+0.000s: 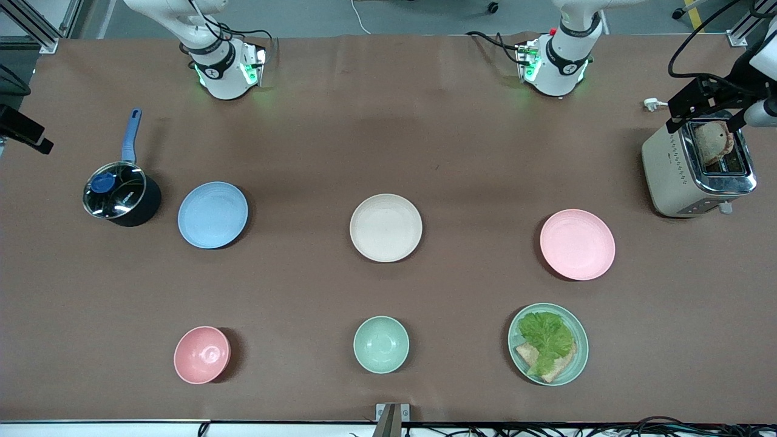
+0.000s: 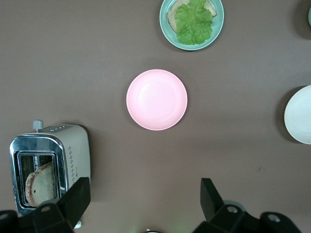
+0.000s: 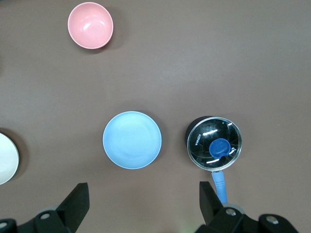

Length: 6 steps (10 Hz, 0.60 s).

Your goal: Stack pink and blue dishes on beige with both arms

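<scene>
Fingers spread wide, the left gripper (image 2: 143,204) hangs high over the pink plate (image 1: 577,244), the right gripper (image 3: 143,206) over the blue plate (image 1: 212,214) (beige plate (image 1: 386,227) between them); each should descend onto a rim.

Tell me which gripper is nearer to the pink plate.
Left. The open left gripper hangs high above the table, with the pink plate just ahead of it; the open right gripper hangs by the blue plate.
</scene>
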Tool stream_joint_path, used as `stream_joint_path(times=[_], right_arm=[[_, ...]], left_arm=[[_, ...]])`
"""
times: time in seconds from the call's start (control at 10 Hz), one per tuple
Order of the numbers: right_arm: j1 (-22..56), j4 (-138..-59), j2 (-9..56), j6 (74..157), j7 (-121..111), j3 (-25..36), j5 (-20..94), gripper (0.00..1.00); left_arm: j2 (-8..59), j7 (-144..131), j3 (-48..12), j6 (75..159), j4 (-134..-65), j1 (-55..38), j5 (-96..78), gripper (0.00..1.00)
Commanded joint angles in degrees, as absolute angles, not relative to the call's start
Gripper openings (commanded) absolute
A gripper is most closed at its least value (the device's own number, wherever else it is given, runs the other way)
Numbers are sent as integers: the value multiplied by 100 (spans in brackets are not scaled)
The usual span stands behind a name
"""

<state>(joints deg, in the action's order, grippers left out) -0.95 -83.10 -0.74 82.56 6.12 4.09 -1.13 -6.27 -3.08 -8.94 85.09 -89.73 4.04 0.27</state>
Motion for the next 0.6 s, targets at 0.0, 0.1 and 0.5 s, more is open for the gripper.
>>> stream_joint_path(times=[0.0, 0.1, 0.5], right_arm=[[-132, -8253, -53, 8200, 563, 378, -114, 100], [-132, -8253, -53, 8200, 563, 378, -114, 100], [-123, -8227, -61, 8183, 554, 378, -114, 100]], left_arm=[[-484, -263, -896, 8341, -8904, 395, -53, 100], [-414, -229, -844, 8341, -8886, 422, -35, 100], [673, 59, -826, 8593, -8842, 762, 105, 100]])
